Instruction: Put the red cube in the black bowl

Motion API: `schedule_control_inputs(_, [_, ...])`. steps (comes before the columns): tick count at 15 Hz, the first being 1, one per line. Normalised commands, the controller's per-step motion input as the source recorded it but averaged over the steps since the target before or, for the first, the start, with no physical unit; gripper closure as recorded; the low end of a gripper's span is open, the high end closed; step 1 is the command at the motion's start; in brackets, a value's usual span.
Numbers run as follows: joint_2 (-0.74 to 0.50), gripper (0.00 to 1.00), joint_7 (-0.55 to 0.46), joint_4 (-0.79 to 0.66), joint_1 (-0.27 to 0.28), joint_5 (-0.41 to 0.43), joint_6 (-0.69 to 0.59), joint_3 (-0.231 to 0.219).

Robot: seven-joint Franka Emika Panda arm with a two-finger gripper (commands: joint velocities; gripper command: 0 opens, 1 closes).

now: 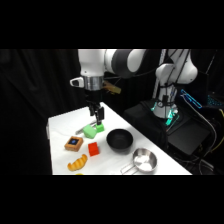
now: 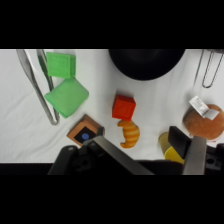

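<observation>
Presently, item one: my gripper (image 1: pixel 96 119), fingers apart and empty, hanging high above the area of the red cube and croissant. Item two: the red cube (image 1: pixel 93 148), small, matte, square-edged, sitting on the worktop roughly beneath my gripper, so I judge the reach runs mostly down. Item three: the black bowl (image 1: pixel 119 140), round, dull, just beside the cube on the side of my base. Also logged: orange-brown block with blue top (image 1: pixel 74 143), croissant (image 1: pixel 77 162), shiny metal bowl (image 1: pixel 144 161), tongs (image 2: pixel 35 82).
</observation>
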Motion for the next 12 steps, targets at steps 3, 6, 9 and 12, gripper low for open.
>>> schedule_control_inputs(3, [0.38,0.0,0.1,0.41,0.004,-0.01,0.12,-0.016])
schedule_control_inputs(6, [0.34,0.0,0.16,0.37,0.023,-0.047,0.13,-0.054])
schedule_control_inputs(9, [0.29,0.0,0.19,0.28,0.053,-0.085,0.17,-0.082])
schedule_control_inputs(12, [0.24,0.0,0.17,0.18,0.068,-0.071,0.17,-0.077])
